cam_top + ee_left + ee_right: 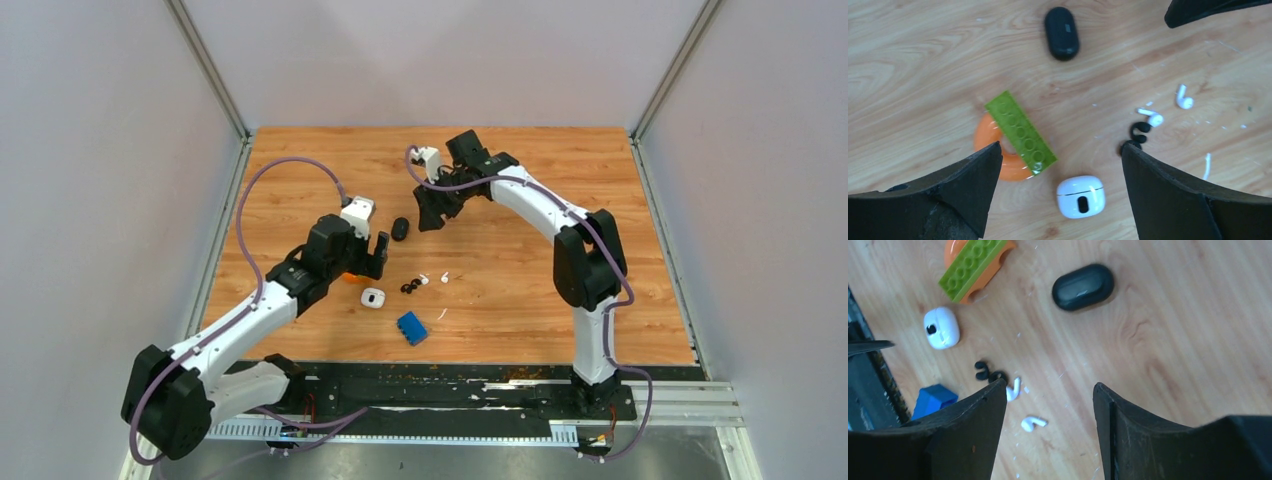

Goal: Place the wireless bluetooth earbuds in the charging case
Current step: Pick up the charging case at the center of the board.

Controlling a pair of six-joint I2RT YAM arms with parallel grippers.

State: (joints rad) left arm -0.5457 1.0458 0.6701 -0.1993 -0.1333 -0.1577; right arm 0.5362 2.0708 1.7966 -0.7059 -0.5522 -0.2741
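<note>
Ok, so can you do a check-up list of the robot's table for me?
Surface: wooden table, small white specks.
Job's things: white earbuds and black earbuds loose together; white case and black case shut.
Clutter: green brick on orange ring, blue block, white scrap.
Hands: left hand open, empty; right hand open, empty.
Cables: purple cables along both arms.
Surroundings: grey walls, metal frame.

I can read no text, label, brand or number in any of my three views. The white charging case (pixel 1080 196), black charging case (pixel 1062 33) and green brick (pixel 1021 132) show no legible marking.
</note>
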